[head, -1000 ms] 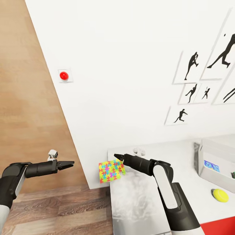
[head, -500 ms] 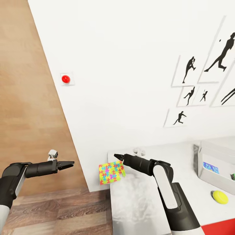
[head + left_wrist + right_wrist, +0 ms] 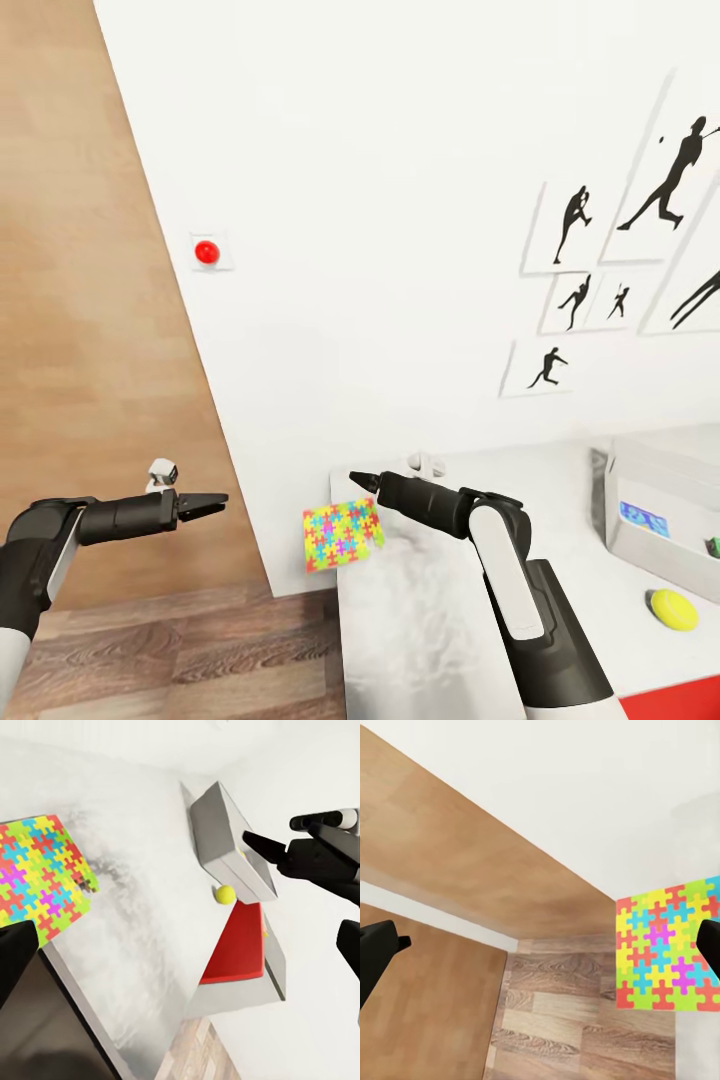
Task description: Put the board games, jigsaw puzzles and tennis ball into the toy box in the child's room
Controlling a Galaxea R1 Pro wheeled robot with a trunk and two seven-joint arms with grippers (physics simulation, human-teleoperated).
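Note:
A yellow jigsaw puzzle with many-coloured pieces lies at the left end of the table and overhangs its edge. My right gripper hovers just above the puzzle's far edge. Its fingers stand wide apart and hold nothing, with the puzzle beside one of them. My left gripper hangs open over the floor, left of the table. At the right stands the grey toy box with a blue board game inside. The tennis ball lies in front of it. The bed is out of view.
A white wall with black sports silhouettes and a red button rises behind the table. A red flat slab lies at the table's near right. Wooden floor spreads to the left. The left wrist view looks along the table past the puzzle to the ball.
The whole picture has shifted a little, so the camera moved. Both arms hold the same pose and the puzzle has not moved on the table.

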